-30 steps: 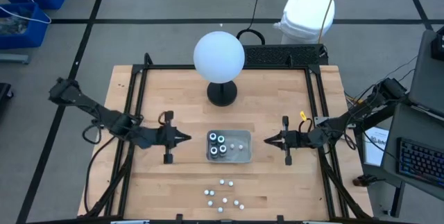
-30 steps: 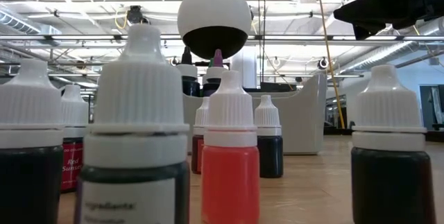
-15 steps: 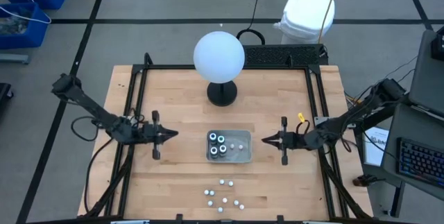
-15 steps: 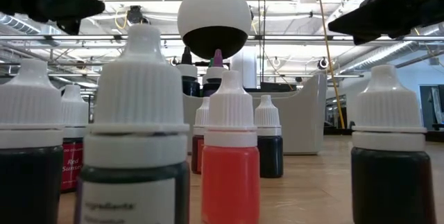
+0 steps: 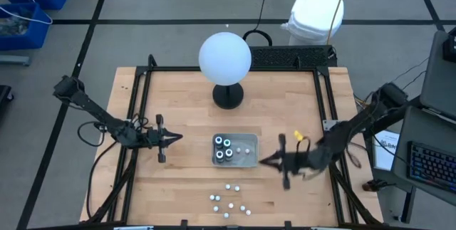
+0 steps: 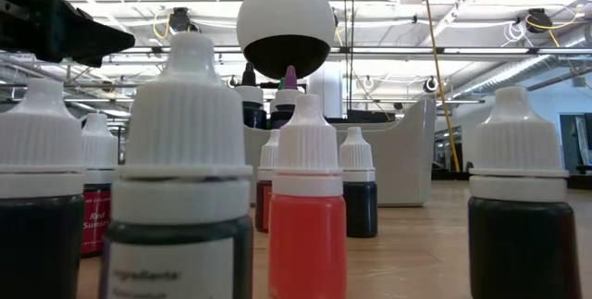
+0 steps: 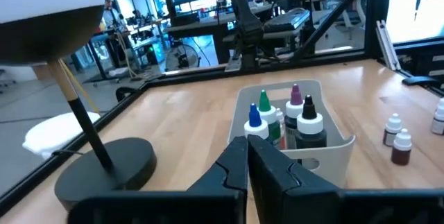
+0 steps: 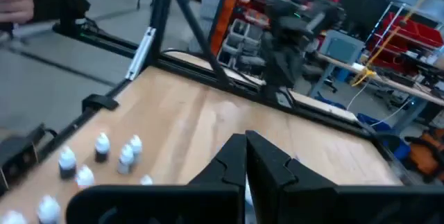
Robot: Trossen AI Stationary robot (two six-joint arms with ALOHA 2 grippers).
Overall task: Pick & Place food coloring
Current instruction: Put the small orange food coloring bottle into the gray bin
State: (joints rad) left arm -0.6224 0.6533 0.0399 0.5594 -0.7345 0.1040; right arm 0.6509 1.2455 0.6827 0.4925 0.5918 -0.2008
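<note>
A shallow grey tray (image 5: 247,158) lies mid-table and holds several dark food coloring bottles (image 5: 223,149) with coloured tops (image 7: 291,116), standing upright. More small white-capped food coloring bottles (image 5: 229,203) stand on the wood near the front edge. They fill the low view (image 6: 307,197) and also show in the right wrist view (image 8: 97,156). My left gripper (image 5: 180,138) is shut, level, left of the tray and pointing at it (image 7: 248,160). My right gripper (image 5: 261,161) is shut, just right of the tray's near corner (image 8: 244,156). Neither holds anything.
A big white globe (image 5: 225,58) on a black base (image 5: 228,96) stands behind the tray. A black frame (image 5: 142,102) runs along the table's sides. Bare wood lies between the tray and the loose bottles.
My left gripper has drawn back toward the table's left edge and sunk, still pointing at the tray. My right gripper has swung toward the near edge and a little leftward, out of the low view. The bottles and tray have stayed put.
</note>
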